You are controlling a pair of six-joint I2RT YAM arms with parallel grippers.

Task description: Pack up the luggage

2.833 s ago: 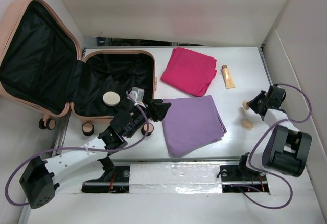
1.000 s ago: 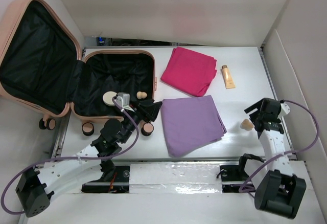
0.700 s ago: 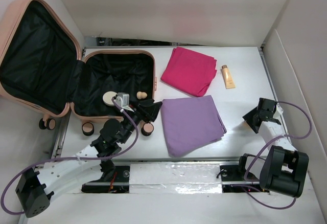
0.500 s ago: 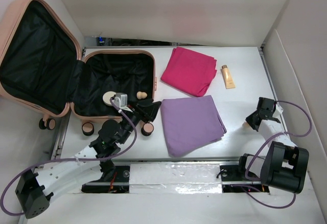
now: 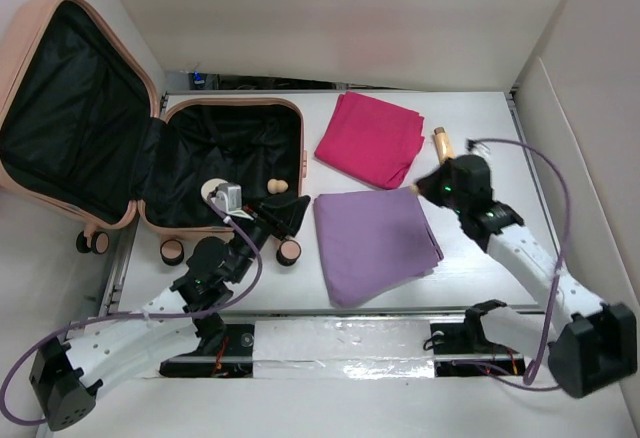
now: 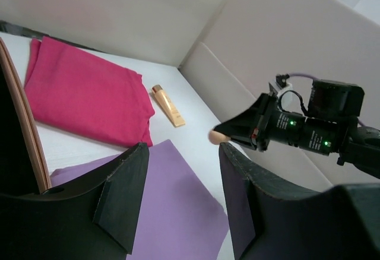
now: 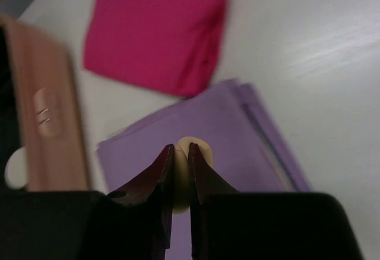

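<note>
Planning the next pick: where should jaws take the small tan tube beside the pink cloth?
Probably across its slim body near the middle, from straight above: the tube lies flat on the table, bare surface on both long sides, apart from the pink cloth.

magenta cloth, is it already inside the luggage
No, the magenta cloth lies flat on the table, outside and to the right of the open luggage.
</note>
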